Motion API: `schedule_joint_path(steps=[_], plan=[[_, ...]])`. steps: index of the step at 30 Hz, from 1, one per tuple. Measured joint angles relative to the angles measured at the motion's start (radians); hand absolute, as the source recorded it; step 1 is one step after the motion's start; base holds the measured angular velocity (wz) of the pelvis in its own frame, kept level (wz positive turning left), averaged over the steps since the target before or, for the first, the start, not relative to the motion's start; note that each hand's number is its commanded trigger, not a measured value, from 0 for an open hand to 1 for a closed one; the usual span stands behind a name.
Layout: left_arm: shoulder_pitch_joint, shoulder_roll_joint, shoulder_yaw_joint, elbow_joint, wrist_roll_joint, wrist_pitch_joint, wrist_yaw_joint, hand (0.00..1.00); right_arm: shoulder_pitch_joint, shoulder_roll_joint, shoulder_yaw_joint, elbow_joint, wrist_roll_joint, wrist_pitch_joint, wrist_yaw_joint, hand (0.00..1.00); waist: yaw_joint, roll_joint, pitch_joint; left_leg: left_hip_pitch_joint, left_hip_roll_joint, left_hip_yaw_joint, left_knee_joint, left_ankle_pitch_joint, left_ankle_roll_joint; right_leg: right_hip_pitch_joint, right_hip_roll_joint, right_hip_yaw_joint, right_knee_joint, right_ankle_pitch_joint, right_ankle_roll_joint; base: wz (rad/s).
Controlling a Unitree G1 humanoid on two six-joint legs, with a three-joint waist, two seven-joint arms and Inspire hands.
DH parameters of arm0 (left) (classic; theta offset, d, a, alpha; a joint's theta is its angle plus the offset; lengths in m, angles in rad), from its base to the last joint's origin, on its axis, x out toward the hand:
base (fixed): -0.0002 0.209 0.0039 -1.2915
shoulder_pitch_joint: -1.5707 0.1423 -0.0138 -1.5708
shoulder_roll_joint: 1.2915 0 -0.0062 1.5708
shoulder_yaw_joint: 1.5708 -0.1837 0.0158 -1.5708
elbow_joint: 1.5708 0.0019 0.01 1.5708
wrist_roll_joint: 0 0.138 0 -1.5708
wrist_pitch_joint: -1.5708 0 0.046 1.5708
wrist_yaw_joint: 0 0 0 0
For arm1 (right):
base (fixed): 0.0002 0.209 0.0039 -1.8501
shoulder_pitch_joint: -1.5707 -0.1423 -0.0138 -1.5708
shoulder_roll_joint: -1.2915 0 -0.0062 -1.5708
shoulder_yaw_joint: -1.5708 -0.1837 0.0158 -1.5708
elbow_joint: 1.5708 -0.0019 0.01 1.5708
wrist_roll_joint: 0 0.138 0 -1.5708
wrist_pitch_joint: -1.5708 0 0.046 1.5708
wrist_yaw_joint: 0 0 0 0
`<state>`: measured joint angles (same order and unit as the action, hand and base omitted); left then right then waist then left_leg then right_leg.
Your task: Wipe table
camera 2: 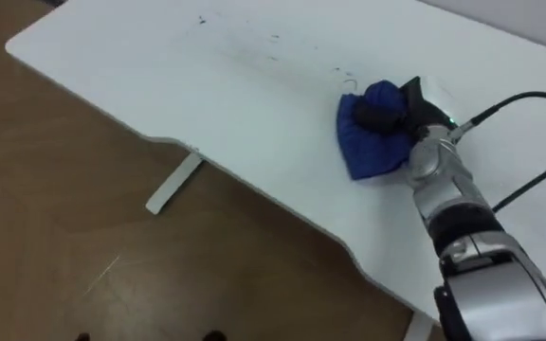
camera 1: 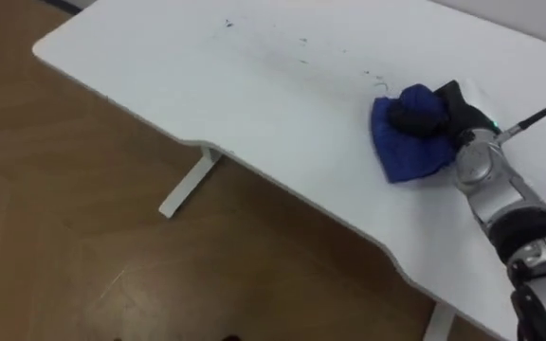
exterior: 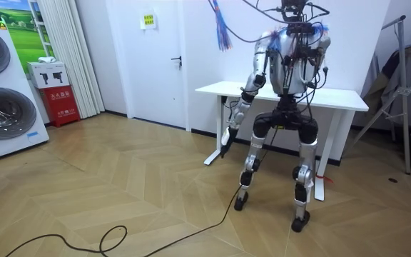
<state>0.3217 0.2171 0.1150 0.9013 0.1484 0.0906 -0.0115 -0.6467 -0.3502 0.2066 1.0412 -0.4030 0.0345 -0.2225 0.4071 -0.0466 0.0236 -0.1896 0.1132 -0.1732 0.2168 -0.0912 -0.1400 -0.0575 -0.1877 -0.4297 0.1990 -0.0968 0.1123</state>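
A white table (camera 1: 188, 85) stretches across the eye views, with small dark marks (camera 1: 302, 42) scattered toward its far side. A crumpled blue cloth (camera 1: 408, 150) lies on the tabletop near the right. My right hand (camera 1: 427, 114) rests on top of the cloth, its dark fingers curled into the fabric. In the room view I stand at the table (exterior: 334, 100) facing it. My left hand (exterior: 226, 141) hangs low beside the table's left end.
The table's near edge curves inward, with a white leg and foot (camera 1: 186, 185) below it on the wooden floor. Two washing machines (exterior: 2, 107) and a red box (exterior: 61, 103) stand at the room view's left, and a metal rack (exterior: 405, 86) at its right.
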Motion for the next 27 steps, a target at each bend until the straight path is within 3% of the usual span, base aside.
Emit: schedule_joint_path(steps=[2, 6, 10, 13, 14, 15, 16, 17, 18, 20, 27], plan=[[0.028, 0.001, 0.003, -0.001, 0.002, 0.001, -0.017, 0.0, 0.08, -0.005, -0.033, -0.006, -0.011, -0.043, -0.006, 1.0, -0.036, -0.008, 0.0014, 0.034, -0.006, 0.002, -0.002, -0.003, 0.005, 0.067, -0.003, -0.041, -0.018, -0.013, 0.009, 0.53], [0.035, 0.001, 0.054, -0.014, 0.02, -0.015, -0.029, 0.0, 0.225, -0.013, -0.129, -0.031, -0.038, -0.102, -0.01, 1.0, -0.093, -0.019, -0.0009, 0.098, -0.007, 0.009, -0.013, -0.017, 0.002, 0.144, -0.003, -0.053, -0.032, -0.038, 0.017, 0.14], [0.037, 0.012, 0.076, -0.019, -0.003, -0.05, -0.02, 0.0, 0.363, -0.043, -0.191, -0.034, -0.032, -0.121, -0.018, 1.0, -0.16, -0.02, -0.0172, 0.174, -0.001, 0.042, -0.018, -0.039, 0.003, 0.197, -0.004, -0.027, -0.034, -0.048, 0.021, -0.23], [0.036, 0.013, 0.076, -0.039, 0.002, -0.059, -0.02, 0.0, 0.415, -0.063, -0.21, -0.041, -0.024, -0.131, -0.034, 1.0, -0.188, -0.017, -0.0204, 0.201, 0.005, 0.082, -0.025, -0.044, 0.004, 0.196, -0.004, 0.016, -0.031, -0.051, 0.022, -0.35], [0.034, 0.015, 0.077, -0.045, 0.005, -0.059, -0.019, 0.0, 0.431, -0.068, -0.212, -0.041, -0.017, -0.131, -0.039, 1.0, -0.196, -0.017, -0.0249, 0.203, 0.007, 0.093, -0.027, -0.044, 0.004, 0.189, -0.004, 0.028, -0.03, -0.049, 0.021, -0.27], [0.031, 0.016, 0.076, -0.046, 0.01, -0.059, -0.019, 0.0, 0.435, -0.069, -0.212, -0.041, -0.015, -0.132, -0.04, 0.94, -0.203, -0.018, -0.0259, 0.203, 0.007, 0.095, -0.027, -0.044, 0.004, 0.189, -0.004, 0.03, -0.03, -0.048, 0.021, -0.16], [0.025, 0.019, 0.077, -0.047, 0.017, -0.059, -0.017, 0.0, 0.438, -0.068, -0.212, -0.041, -0.015, -0.132, -0.041, 0.72, -0.213, -0.021, -0.0277, 0.203, 0.007, 0.096, -0.026, -0.044, 0.004, 0.187, -0.004, 0.031, -0.03, -0.046, 0.02, -0.04], [0.017, 0.018, 0.076, -0.05, 0.022, -0.059, -0.013, 0.0, 0.441, -0.068, -0.212, -0.04, -0.015, -0.132, -0.042, 0.71, -0.22, -0.022, -0.0293, 0.203, 0.008, 0.098, -0.025, -0.044, 0.005, 0.186, -0.004, 0.033, -0.029, -0.045, 0.019, 0.0], [0.014, 0.018, 0.076, -0.05, 0.022, -0.059, -0.013, 0.0, 0.441, -0.068, -0.212, -0.039, -0.015, -0.132, -0.042, 0.61, -0.221, -0.022, -0.0298, 0.203, 0.008, 0.098, -0.023, -0.045, 0.005, 0.186, -0.004, 0.033, -0.028, -0.045, 0.019, 0.0], [0.013, 0.016, 0.076, -0.053, 0.022, -0.058, -0.011, 0.0, 0.444, -0.067, -0.221, -0.038, -0.016, -0.131, -0.042, 0.03, -0.224, -0.021, -0.0317, 0.213, 0.008, 0.098, -0.02, -0.05, 0.005, 0.198, -0.004, 0.033, -0.028, -0.045, 0.02, 0.0], [0.031, 0.002, 0.065, -0.039, 0.014, -0.055, 0.009, 0.0, 0.461, -0.067, -0.222, -0.058, -0.031, -0.099, -0.048, 0.0, -0.222, -0.015, -0.0313, 0.255, 0.01, 0.108, -0.031, -0.063, 0.001, 0.234, -0.003, 0.038, -0.028, -0.046, 0.021, -0.04]])
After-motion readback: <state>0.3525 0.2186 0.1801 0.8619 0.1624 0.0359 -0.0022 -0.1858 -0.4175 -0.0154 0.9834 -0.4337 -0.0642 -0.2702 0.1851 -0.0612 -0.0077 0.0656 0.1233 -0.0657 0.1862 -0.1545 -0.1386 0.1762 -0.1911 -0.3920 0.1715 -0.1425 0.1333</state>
